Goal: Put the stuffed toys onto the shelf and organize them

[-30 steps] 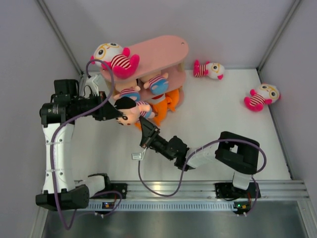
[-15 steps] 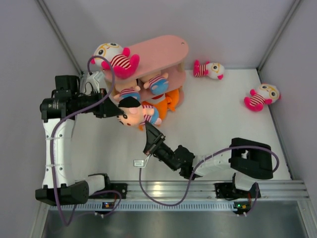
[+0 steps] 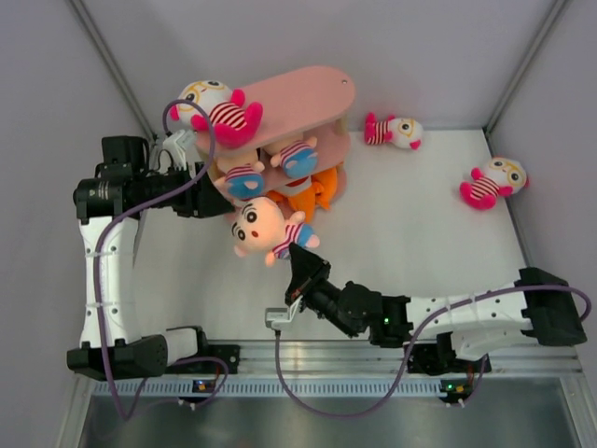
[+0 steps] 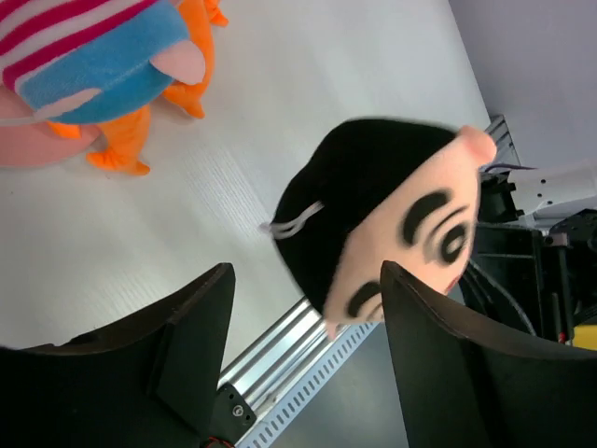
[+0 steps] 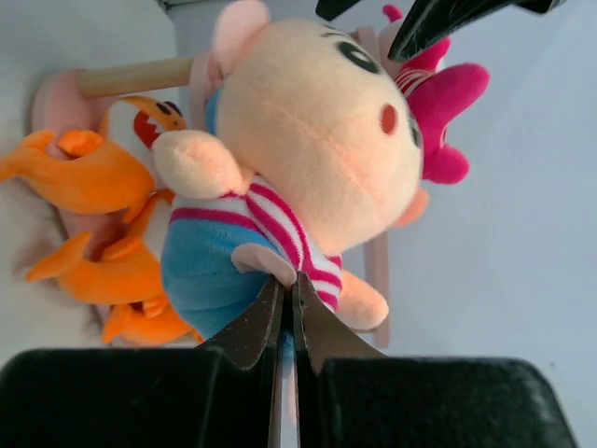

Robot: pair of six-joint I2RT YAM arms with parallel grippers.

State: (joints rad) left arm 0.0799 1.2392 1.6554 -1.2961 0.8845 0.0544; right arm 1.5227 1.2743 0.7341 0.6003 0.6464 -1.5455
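Note:
A peach doll (image 3: 264, 227) with black hair, striped shirt and blue pants hangs in front of the pink shelf (image 3: 312, 91). My right gripper (image 3: 300, 262) (image 5: 290, 280) is shut on the bottom of the doll (image 5: 308, 140), at its blue pants. My left gripper (image 3: 220, 202) (image 4: 306, 275) stands open just left of the doll's head (image 4: 392, 210) and does not touch it. A white-headed doll (image 3: 215, 105) lies on the top board. Two peach dolls (image 3: 297, 157) (image 3: 244, 177) sit on the middle board. Orange fish (image 3: 310, 192) (image 5: 103, 177) lie on the lowest.
Two more white-headed dolls lie on the table, one behind the shelf's right end (image 3: 394, 131) and one at the far right by the wall (image 3: 494, 182). Grey walls close in the left, back and right sides. A metal rail (image 3: 373, 359) runs along the near edge.
My left gripper has opened and let go of the peach doll's head. The doll, held by my right gripper, has moved right and toward the near edge, away from the shelf.

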